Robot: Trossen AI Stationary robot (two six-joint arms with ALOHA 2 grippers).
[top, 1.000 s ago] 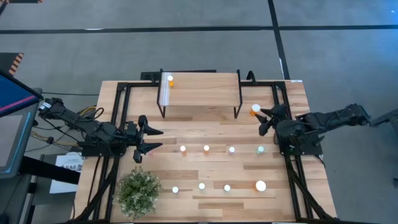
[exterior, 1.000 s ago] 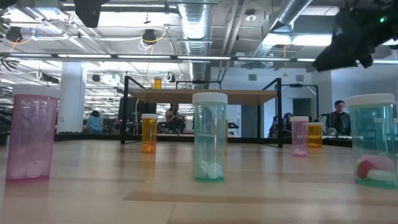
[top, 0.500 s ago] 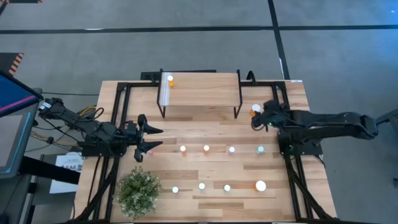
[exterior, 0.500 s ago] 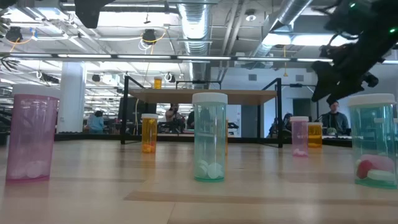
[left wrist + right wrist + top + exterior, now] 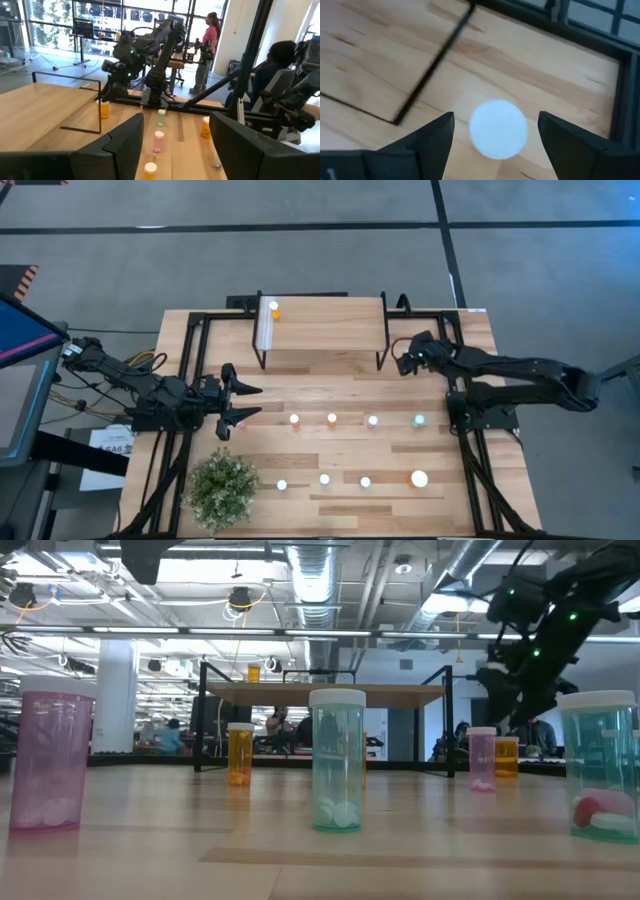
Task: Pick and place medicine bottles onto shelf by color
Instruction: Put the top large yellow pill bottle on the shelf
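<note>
My right gripper (image 5: 404,361) hangs open above an orange medicine bottle standing on the table beside the shelf's right legs. Its white cap (image 5: 498,129) shows between the two fingers in the right wrist view, untouched. In the high view the gripper hides that bottle; the low view shows the bottle (image 5: 506,756) under the arm. The shelf (image 5: 322,320) is a light-wood board on black legs, with one orange bottle (image 5: 274,308) standing at its far left corner. Two rows of bottles (image 5: 332,418) (image 5: 324,478) stand on the table in front of it. My left gripper (image 5: 252,402) waits open at the table's left.
A bushy green plant (image 5: 222,488) stands at the near left corner. Black frame rails (image 5: 462,430) run along both table sides. A larger orange bottle (image 5: 419,477) stands near right. People stand in the room beyond the table.
My right arm has stretched out toward the far left, carrying its gripper from beside the orange bottle to directly over it, and has come down from high up to just above the bottle. The bottle has stayed in place.
</note>
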